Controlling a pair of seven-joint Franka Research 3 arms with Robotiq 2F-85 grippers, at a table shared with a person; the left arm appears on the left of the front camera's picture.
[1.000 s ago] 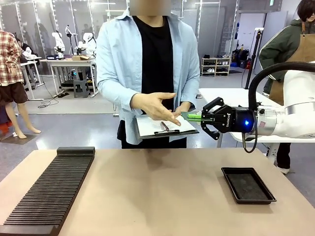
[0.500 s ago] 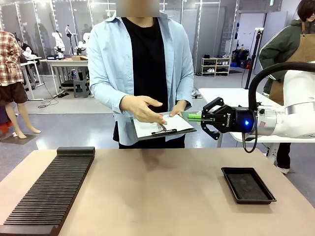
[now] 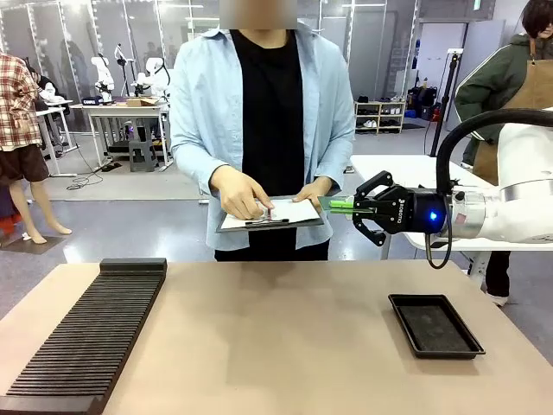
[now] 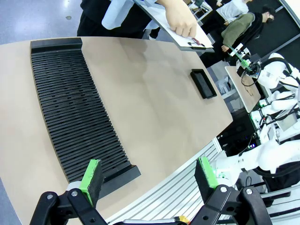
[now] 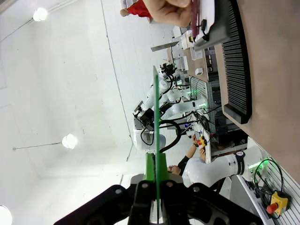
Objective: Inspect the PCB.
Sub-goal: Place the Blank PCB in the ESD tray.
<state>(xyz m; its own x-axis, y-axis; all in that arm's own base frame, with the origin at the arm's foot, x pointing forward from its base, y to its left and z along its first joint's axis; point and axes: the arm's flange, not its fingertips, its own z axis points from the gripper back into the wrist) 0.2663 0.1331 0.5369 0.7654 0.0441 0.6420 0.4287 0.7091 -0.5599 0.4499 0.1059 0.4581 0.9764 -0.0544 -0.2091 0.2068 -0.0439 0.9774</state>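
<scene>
right tool (image 3: 356, 207): clenched on the PCB (image 3: 335, 204), held up in the air over the far right side of the bench (image 3: 285, 337), fingers pointing toward the person
PCB: flat and roughly level in the front view, sticking out past the fingertips toward the clipboard (image 3: 272, 213); near the clipboard's edge, contact or gap not clear from this angle
PCB, right wrist view: seen edge-on as a thin green line (image 5: 156, 122) rising straight up from between the clamped green pads (image 5: 150, 168)
left tool (image 4: 147, 176): released, jaws spread wide, nothing between the green pads (image 4: 91, 176); hangs above the near edge of the bench, by the near end of the slotted rack
person: stands at the far side of the bench, light blue shirt over black top, holds the clipboard at waist height
person's hand (image 3: 243, 194): rests on top of the clipboard, over the sheet near the clip; second hand (image 3: 314, 187) supports the clipboard's other edge
slotted rack (image 3: 91, 333): black, long, lies on the left part of the bench, running from far to near edge
black tray (image 3: 435, 325): on the right part of the bench, below and nearer than the right tool, looks empty
rack and tray: well apart, bare bench between them
</scene>
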